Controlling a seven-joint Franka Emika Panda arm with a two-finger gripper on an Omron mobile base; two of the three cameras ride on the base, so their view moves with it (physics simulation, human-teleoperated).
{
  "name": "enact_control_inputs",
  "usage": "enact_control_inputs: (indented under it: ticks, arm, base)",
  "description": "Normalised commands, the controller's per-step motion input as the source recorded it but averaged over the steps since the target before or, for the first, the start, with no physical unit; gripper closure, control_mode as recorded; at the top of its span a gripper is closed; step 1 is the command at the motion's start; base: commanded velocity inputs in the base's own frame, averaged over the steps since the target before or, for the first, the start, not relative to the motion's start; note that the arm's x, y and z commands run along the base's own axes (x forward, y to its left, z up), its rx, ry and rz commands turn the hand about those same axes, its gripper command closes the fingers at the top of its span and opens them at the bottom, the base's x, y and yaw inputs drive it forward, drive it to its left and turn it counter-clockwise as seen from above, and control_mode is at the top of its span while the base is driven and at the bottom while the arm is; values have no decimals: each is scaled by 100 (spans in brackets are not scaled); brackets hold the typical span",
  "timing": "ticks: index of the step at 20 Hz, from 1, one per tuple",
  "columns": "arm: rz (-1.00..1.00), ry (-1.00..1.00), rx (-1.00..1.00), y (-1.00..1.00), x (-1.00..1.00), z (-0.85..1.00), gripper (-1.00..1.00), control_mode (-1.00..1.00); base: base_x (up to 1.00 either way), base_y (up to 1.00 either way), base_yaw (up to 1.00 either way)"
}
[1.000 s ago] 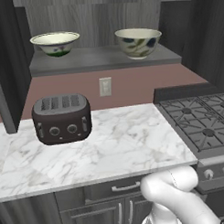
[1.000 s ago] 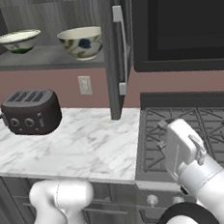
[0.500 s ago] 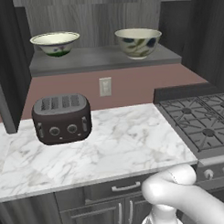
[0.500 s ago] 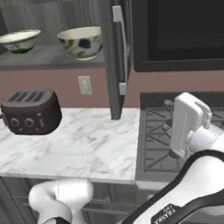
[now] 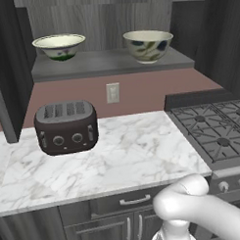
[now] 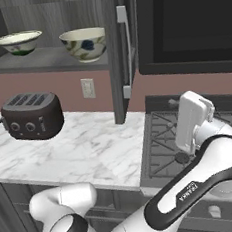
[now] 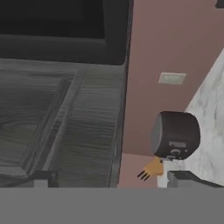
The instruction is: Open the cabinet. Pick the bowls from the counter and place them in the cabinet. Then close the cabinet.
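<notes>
The cabinet (image 5: 110, 66) stands open, its right door (image 6: 114, 53) swung out edge-on with its silver bar handle (image 6: 125, 52) showing. Both bowls rest on its shelf: the larger beige bowl (image 5: 148, 45) (image 6: 83, 45) to the right, the smaller whitish bowl with the green mark (image 5: 59, 46) (image 6: 19, 43) to the left. My gripper (image 6: 185, 126) hovers above the stove, to the right of the door and below its handle. In the hand view the gripper (image 7: 113, 179) is open with nothing between its tips, facing the door's panelled face (image 7: 65, 122). The marble counter (image 5: 133, 151) holds no bowl.
A dark toaster (image 5: 66, 127) (image 6: 31, 116) (image 7: 176, 134) sits on the counter's left part below a wall outlet (image 5: 112, 92). The black gas stove (image 6: 165, 138) lies right of the counter, under a dark microwave (image 6: 184, 26). Low cabinets (image 5: 120, 225) run beneath.
My hand has risen over the stove and turned toward the open door. The bowls, the toaster and the door have stayed put.
</notes>
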Motion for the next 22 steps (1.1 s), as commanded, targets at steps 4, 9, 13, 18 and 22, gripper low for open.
enact_control_inputs:
  ticks: [4, 9, 13, 18, 22]
  arm:
    - [11, 17, 2, 0, 52, 2, -100, -100]
    - [10, 21, 0, 0, 43, 4, -100, -100]
    - [10, 19, 0, 0, 40, 1, -100, -100]
    - [8, 13, 0, 0, 33, 0, -100, -100]
    - [4, 0, 0, 11, 16, 0, -100, -100]
  base:
    - [0, 0, 0]
    - [0, 0, 0]
    - [0, 0, 0]
    - [0, 0, 0]
    - [0, 0, 0]
